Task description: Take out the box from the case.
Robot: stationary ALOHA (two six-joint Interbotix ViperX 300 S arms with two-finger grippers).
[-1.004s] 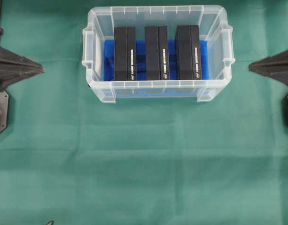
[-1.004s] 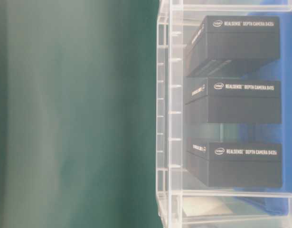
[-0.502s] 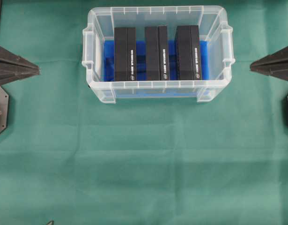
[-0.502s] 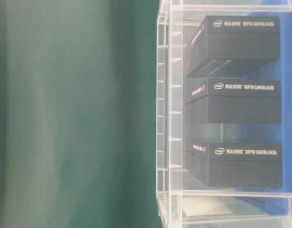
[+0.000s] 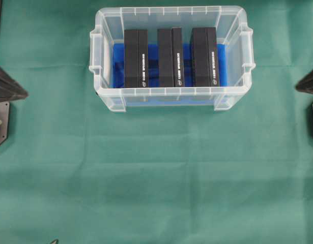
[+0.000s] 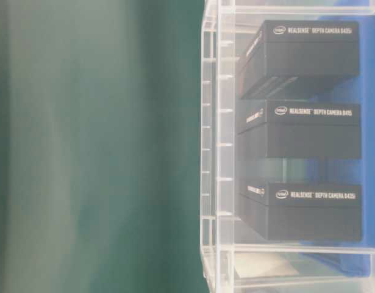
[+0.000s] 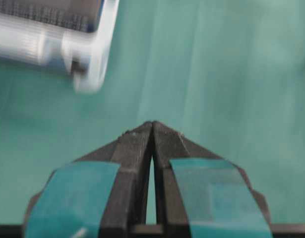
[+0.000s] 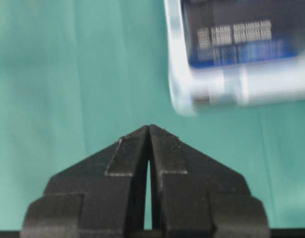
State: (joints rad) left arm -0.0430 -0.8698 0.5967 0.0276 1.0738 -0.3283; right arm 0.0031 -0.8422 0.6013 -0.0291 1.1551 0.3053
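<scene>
Grippers led the scene: the left gripper and the right gripper each pointed down at the green cloth covering the bench, jaws pressed together and holding nothing. Over the previous second both had drawn back from the middle of the overhead view toward its side edges, their tips tilting downward, which suggested the arms were only setting up an approach. Beyond them stood the case, a clear plastic bin at the far side of the bench, well apart from either gripper. Inside it, on blue lining, three black boxes stood on edge in a row: the left box, the middle box and the right box. None had shifted, so the removal looked not yet begun.
</scene>
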